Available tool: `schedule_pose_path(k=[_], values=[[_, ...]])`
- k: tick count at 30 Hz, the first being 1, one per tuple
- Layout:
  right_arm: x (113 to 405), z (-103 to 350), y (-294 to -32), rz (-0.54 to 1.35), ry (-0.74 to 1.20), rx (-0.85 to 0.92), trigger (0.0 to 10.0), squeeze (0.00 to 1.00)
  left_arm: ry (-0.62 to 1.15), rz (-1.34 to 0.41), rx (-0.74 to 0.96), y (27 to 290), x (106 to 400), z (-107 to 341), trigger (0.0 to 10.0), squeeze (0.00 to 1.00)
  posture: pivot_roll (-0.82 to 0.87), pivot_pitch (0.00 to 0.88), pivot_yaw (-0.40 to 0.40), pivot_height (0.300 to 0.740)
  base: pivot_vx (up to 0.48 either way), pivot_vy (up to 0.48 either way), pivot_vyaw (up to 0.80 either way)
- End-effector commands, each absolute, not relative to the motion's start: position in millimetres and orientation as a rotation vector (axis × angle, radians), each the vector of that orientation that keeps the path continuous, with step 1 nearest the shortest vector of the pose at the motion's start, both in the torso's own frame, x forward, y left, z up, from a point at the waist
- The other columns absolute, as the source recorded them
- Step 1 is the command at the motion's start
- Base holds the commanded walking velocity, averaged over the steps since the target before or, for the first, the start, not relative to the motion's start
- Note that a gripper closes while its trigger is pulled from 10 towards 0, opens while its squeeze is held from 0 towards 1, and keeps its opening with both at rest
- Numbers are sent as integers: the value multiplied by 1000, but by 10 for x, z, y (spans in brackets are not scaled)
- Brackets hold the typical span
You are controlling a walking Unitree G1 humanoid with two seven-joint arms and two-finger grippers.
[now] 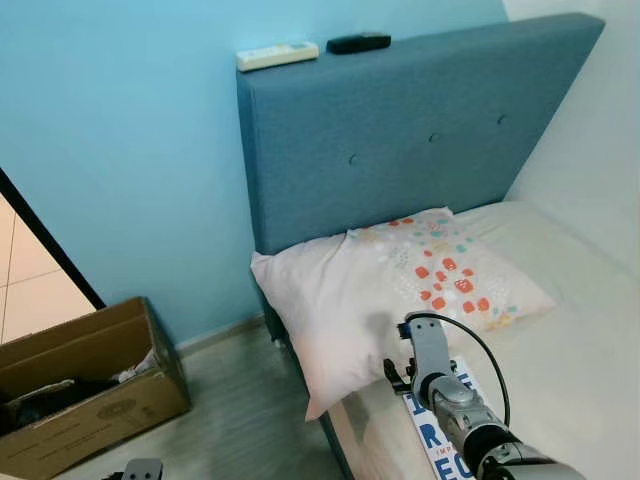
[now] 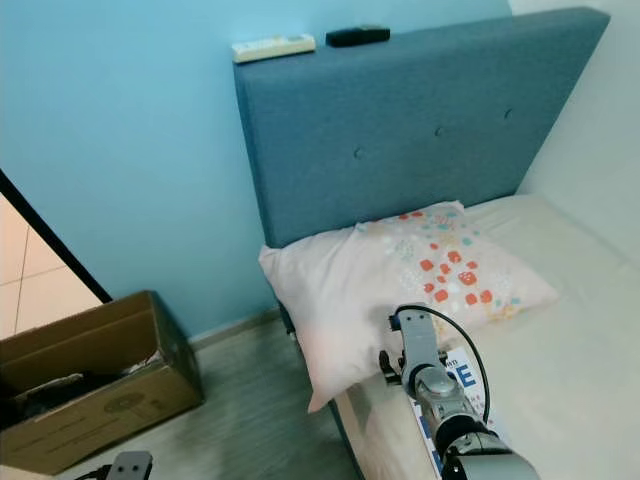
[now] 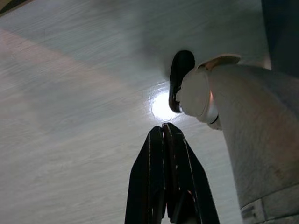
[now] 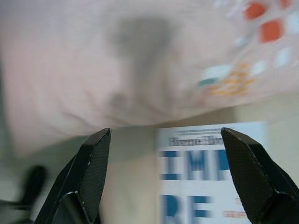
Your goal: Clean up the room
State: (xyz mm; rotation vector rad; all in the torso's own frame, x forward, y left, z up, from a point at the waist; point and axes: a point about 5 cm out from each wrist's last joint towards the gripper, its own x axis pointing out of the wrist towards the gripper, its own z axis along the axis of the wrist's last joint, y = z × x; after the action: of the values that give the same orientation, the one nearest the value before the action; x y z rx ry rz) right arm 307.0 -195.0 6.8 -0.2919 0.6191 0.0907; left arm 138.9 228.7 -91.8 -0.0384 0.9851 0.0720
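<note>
Right gripper [image 4: 163,179] spread wide over thin, light, floppy book [image 4: 210,172] beside pillow [image 1: 400,285]; edge pinch is judged best.

The bed [image 1: 560,340] and its headboard [image 2: 420,120] are seen from above by both eye views, angled forward and down. The pillow [image 4: 140,60] and a booklet [image 4: 205,172] are viewed closely from the right wrist. The floor [image 3: 70,116] is faced by the left wrist camera.
</note>
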Motion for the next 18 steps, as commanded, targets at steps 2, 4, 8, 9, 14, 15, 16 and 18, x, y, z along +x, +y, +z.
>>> schedule_pose_path(k=[2, 4, 8, 9, 14, 15, 16, 18], values=[[3047, 37, -1946, 119, 648, -365, 10000, 0, 1045, 91, -66, 2238, 1247, -988, 10000, 0, 3, 66, -42, 680, 0, 0, 0], [3050, 39, -1940, 133, 650, -397, 10000, 0, 1053, 93, -66, 2234, 1228, -996, 10000, 0, 1, 63, -43, 675, 0, 0, 0], [3058, 45, -1943, 149, 656, -462, 10000, 0, 1072, 99, -66, 2229, 1179, -1014, 10000, 0, 1, 65, -45, 660, 0, 0, 0], [3062, 50, -1953, 148, 658, -494, 10000, 0, 1079, 102, -67, 2229, 1153, -1022, 10000, 0, 1, 68, -46, 655, 0, 0, 0], [3066, 56, -1983, 150, 664, -584, 10000, 0, 1095, 107, -65, 2235, 1089, -1040, 10000, 0, 6, 75, -51, 635, 0, 0, 0], [3067, 57, -1984, 154, 664, -603, 10000, 0, 1097, 108, -65, 2238, 1079, -1042, 10000, 0, 7, 77, -51, 630, 0, 0, 0], [3067, 57, -1984, 154, 664, -603, 10000, 0, 1097, 108, -65, 2238, 1079, -1042, 10000, 0, 7, 77, -51, 630, 0, 0, 0], [3071, 62, -1987, 154, 662, -624, 10000, 0, 1100, 109, -64, 2244, 1066, -1044, 10000, 0, 9, 79, -50, 620, 0, 0, 0]])
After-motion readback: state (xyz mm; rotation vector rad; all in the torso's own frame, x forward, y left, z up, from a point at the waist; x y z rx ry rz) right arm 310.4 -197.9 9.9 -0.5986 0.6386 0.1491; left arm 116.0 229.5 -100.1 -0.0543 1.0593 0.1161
